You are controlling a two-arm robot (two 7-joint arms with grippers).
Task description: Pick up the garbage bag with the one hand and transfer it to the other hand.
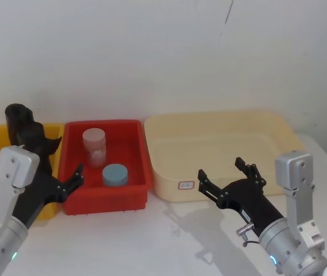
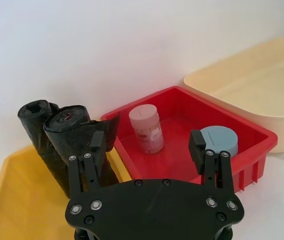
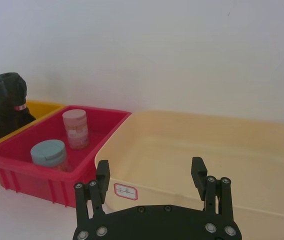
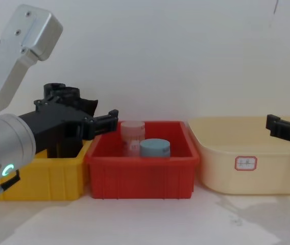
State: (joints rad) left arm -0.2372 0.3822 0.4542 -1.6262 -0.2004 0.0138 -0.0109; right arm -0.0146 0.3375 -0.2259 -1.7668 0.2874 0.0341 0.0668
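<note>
While the right gripper (image 3: 150,167) idles far from the yellow bin (image 2: 12,200), the left gripper (image 2: 147,142) should straddle its garbage bag (image 2: 62,137); all fingers (image 2: 197,146) gape empty.

- Backed by a plain white painted wall (image 1: 152,52), evenly lit.
- Marked near the upper right by a thin dark crack (image 1: 229,11).
- Fronted by a pale smooth tabletop (image 1: 123,247), crossed with soft grey shadows.
</note>
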